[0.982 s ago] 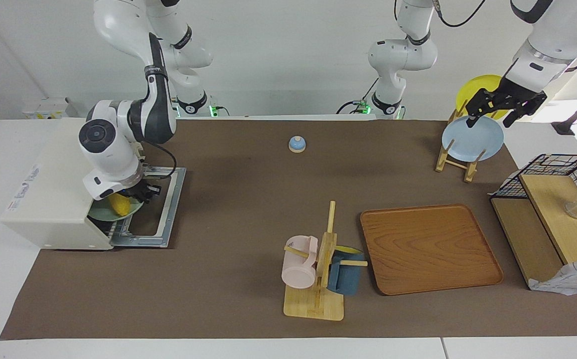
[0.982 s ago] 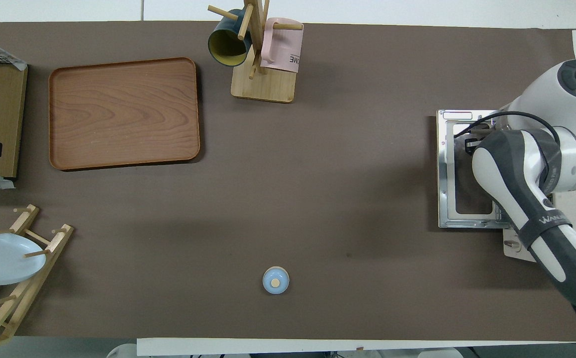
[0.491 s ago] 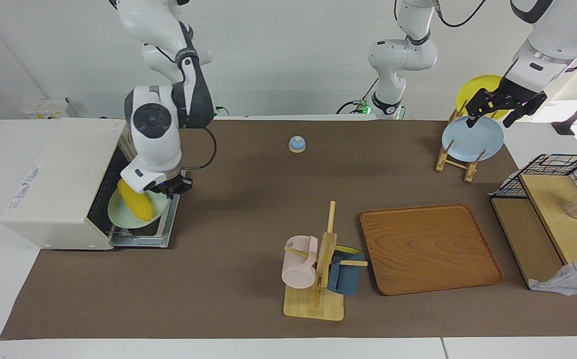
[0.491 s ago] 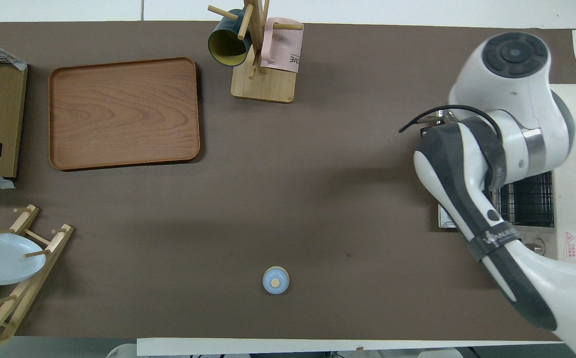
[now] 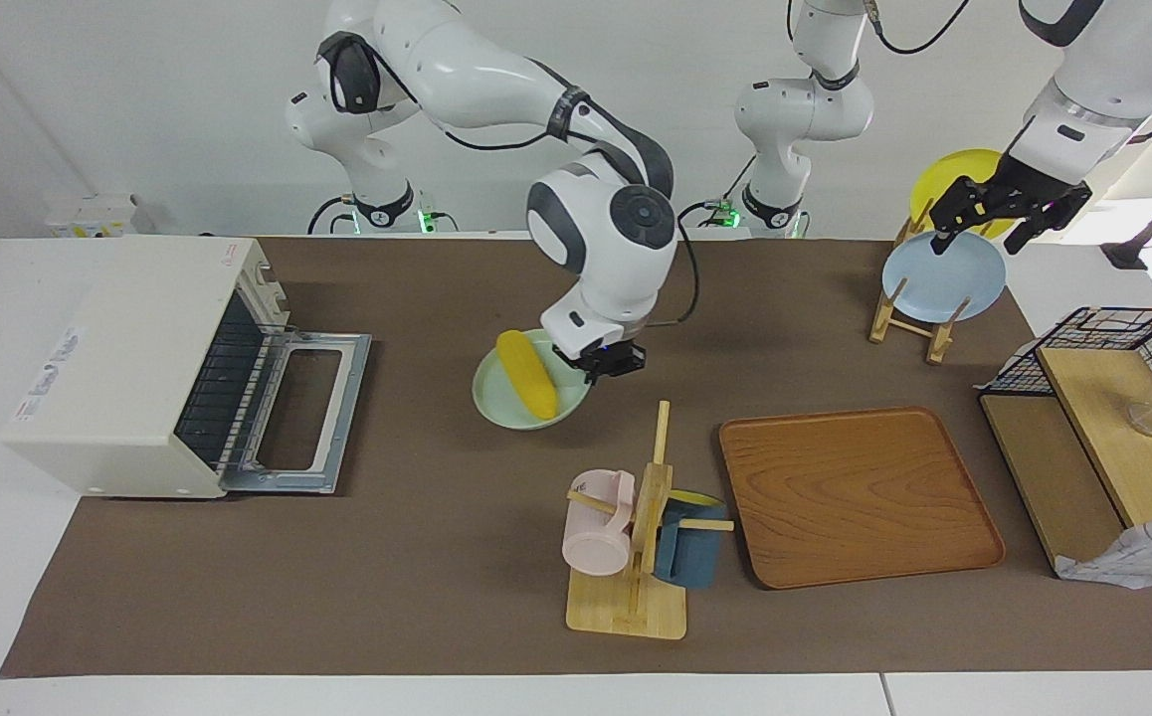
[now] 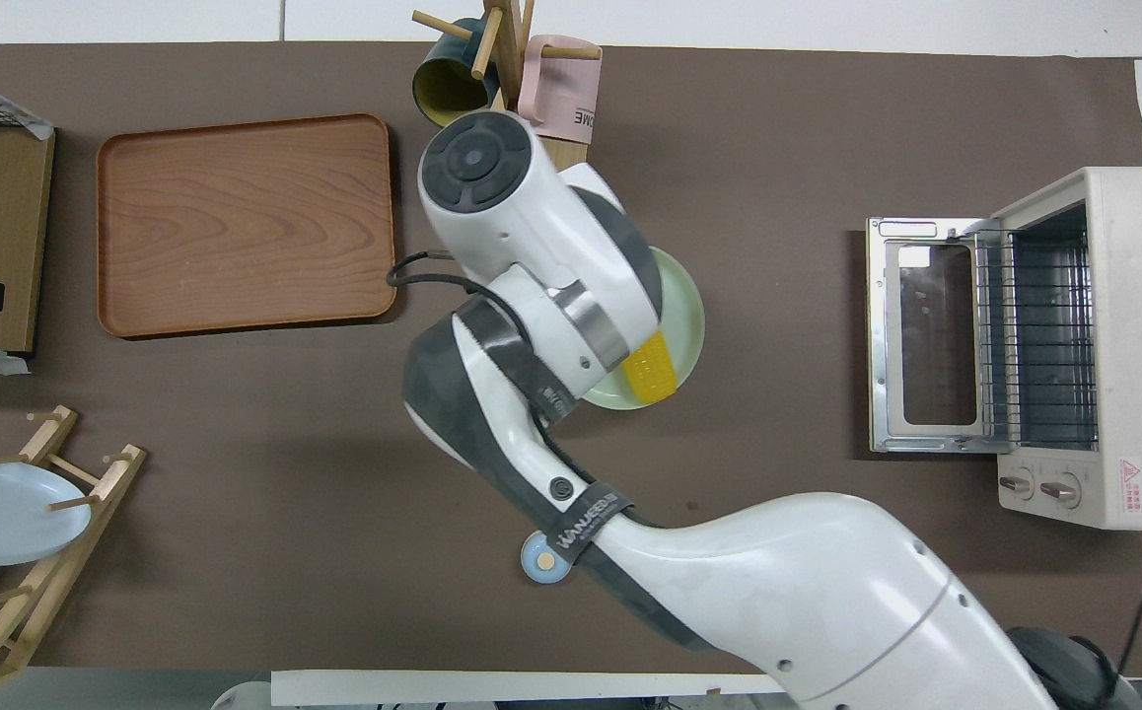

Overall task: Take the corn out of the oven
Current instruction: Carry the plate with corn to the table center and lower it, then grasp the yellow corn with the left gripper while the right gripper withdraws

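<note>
The yellow corn (image 5: 526, 387) lies on a pale green plate (image 5: 496, 400). My right gripper (image 5: 601, 360) is shut on that plate's rim and holds it, slightly tilted, well above the mat in the middle of the table. The overhead view shows the corn (image 6: 652, 369) and part of the plate (image 6: 686, 306) sticking out from under the right arm. The cream-white oven (image 5: 128, 368) stands at the right arm's end of the table with its door (image 5: 312, 413) folded down and its rack (image 6: 1034, 335) bare. My left gripper (image 5: 989, 214) waits open over the plate rack.
A mug tree (image 5: 641, 542) with a pink and a blue mug stands farther from the robots than the held plate. A wooden tray (image 5: 855, 497) lies beside it. A small blue knob (image 5: 593, 287) sits nearer the robots. The rack holds a blue plate (image 5: 939, 278) and a yellow plate (image 5: 954, 169). A wire shelf (image 5: 1103, 418) stands at the left arm's end.
My right gripper has drawn the pale green plate with the corn out of the oven and carried it to the middle of the table. The left arm has not moved.
</note>
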Available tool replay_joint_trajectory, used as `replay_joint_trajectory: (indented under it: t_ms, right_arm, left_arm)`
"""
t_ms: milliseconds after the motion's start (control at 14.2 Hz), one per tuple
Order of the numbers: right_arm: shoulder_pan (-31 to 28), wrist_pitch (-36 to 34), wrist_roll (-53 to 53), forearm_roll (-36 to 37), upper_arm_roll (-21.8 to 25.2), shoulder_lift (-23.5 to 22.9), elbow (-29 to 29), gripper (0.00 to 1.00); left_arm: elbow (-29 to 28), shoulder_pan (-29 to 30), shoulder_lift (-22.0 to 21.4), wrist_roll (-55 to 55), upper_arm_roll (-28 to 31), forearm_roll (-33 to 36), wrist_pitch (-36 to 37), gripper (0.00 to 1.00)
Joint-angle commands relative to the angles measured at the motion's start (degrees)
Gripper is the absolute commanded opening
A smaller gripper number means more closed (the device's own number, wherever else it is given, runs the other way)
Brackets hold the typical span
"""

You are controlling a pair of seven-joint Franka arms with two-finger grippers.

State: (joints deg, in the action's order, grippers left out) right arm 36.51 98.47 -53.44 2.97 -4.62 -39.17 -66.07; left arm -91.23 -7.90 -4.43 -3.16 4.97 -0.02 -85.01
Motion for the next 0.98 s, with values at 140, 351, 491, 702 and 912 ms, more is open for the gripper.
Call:
replay_joint_trajectory:
  t_ms: [140,351,491,702,912]
  right_arm:
    - [0.75,8.48,-2.72,-1.65,-0.91,-2.49,-2.56,0.03]
    - [0.14,7.79,-2.9,-2.79,-1.0,-2.4,-2.22,0.55]
    - [-0.03,5.7,-2.99,-4.11,-0.91,-1.44,1.1,0.56]
    - [-6.33,3.49,4.53,-2.89,-0.47,3.12,-2.19,0.6]
    - [-14.51,4.19,14.3,-2.54,-0.39,11.29,-15.45,0.46]
  left_arm:
    - [-1.32,0.08,-1.54,-0.09,0.13,0.1,2.21,1.0]
    - [-9.36,-0.01,-5.82,3.07,0.13,0.1,1.26,1.0]
    - [-21.82,-1.15,-10.92,3.51,-0.74,0.02,-9.93,1.0]
    - [-28.82,-10.52,-8.94,17.61,-2.51,-0.33,-21.39,1.0]
    - [-28.75,-24.13,1.49,38.59,-2.6,-0.42,-36.41,1.0]
